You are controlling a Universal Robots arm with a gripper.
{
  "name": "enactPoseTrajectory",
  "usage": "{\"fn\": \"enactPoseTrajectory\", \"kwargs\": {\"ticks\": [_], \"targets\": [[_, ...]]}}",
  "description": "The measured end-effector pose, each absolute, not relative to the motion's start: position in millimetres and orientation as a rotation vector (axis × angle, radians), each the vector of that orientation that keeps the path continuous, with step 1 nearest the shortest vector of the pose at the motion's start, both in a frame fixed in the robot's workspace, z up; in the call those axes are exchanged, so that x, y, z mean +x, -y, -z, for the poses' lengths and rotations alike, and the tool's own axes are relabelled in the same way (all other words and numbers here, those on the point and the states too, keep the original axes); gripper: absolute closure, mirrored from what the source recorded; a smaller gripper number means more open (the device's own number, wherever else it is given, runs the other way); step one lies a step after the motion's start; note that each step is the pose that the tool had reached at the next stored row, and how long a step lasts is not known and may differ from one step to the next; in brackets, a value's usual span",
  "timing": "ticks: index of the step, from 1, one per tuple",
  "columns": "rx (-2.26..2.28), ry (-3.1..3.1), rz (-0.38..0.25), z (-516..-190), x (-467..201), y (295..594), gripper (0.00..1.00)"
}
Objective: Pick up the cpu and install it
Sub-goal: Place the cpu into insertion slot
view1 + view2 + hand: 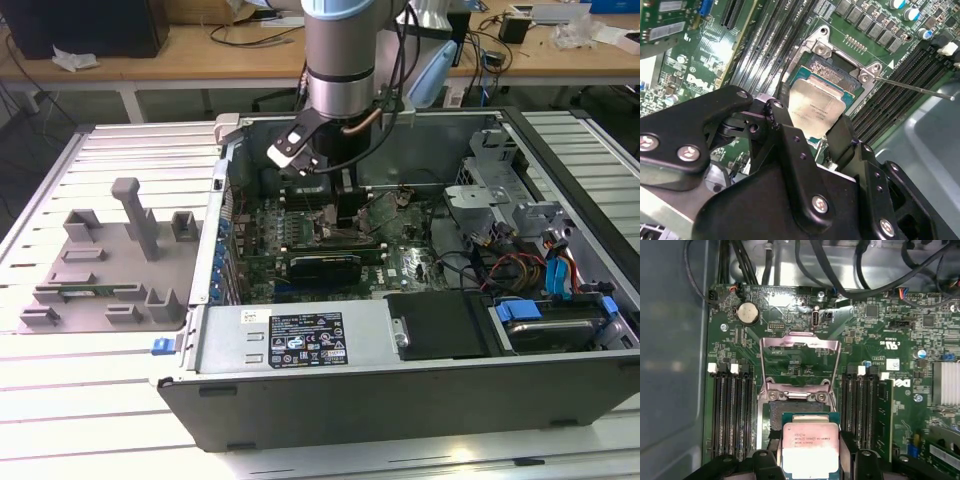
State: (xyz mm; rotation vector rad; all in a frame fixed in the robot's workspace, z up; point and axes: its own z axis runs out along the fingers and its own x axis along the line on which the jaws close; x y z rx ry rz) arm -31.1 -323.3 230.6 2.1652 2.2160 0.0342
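**CPU clamped in the gripper at the open socket**

The arm point(340, 60) reaches down into an open computer case point(300, 390) that lies on a slatted metal table point(60, 420). In both wrist views the gripper point(812, 127) is clamped on the cpu point(815, 105). Its two black fingers point(785, 132) press against opposite edges of the chip, whose silver top faces up. The cpu sits over the near part of the socket point(787, 407) and partly covers it. It is not seated there.

The socket's load plate point(800, 343) stands swung open on the far side of the chip. A thin metal lever point(912, 87) sticks out sideways from a corner of the frame, apart from the fingers. Rows of black memory slots point(730, 410) run along both sides of the socket, just beside the fingers. Farther along the motherboard point(855, 340) are a coin cell battery point(747, 313) and a finned heat sink point(946, 382). Black cables point(810, 265) loop over the board's far edge.

In the exterior view, an expansion card point(325, 265) stands upright between the arm and the case's near wall. Coloured wires point(510, 270) and a drive bay with blue tabs point(545, 315) crowd the case at the exterior view's right. A grey fixture tray point(110, 260) lies on the table outside the case, at the exterior view's left.
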Motion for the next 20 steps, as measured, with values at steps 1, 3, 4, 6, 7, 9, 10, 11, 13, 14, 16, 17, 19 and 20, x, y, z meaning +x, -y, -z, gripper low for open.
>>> {"fn": "enactPoseTrajectory", "kwargs": {"ticks": [1, 3, 4, 6, 7, 9, 10, 11, 13, 14, 16, 17, 19, 20], "targets": [[2.165, -2.216, -0.033, -229, -31, 323, 0.46], [2.165, -2.216, -0.027, -226, -31, 322, 0.46], [2.165, -2.216, -0.026, -225, -31, 322, 0.46], [2.165, -2.214, -0.023, -223, -31, 322, 0.46], [2.165, -2.214, -0.023, -222, -31, 321, 0.46], [2.166, -2.213, -0.023, -222, -31, 320, 0.46], [2.166, -2.213, -0.023, -222, -31, 319, 0.46], [2.168, -2.212, -0.023, -221, -31, 318, 0.46], [2.169, -2.210, -0.023, -219, -31, 318, 0.46], [2.170, -2.209, -0.023, -218, -31, 317, 0.46], [2.170, -2.207, -0.021, -215, -31, 316, 0.46], [2.171, -2.207, -0.021, -214, -31, 316, 0.46], [2.172, -2.205, -0.021, -210, -31, 315, 0.46], [2.173, -2.204, -0.020, -208, -31, 315, 0.46]]}}
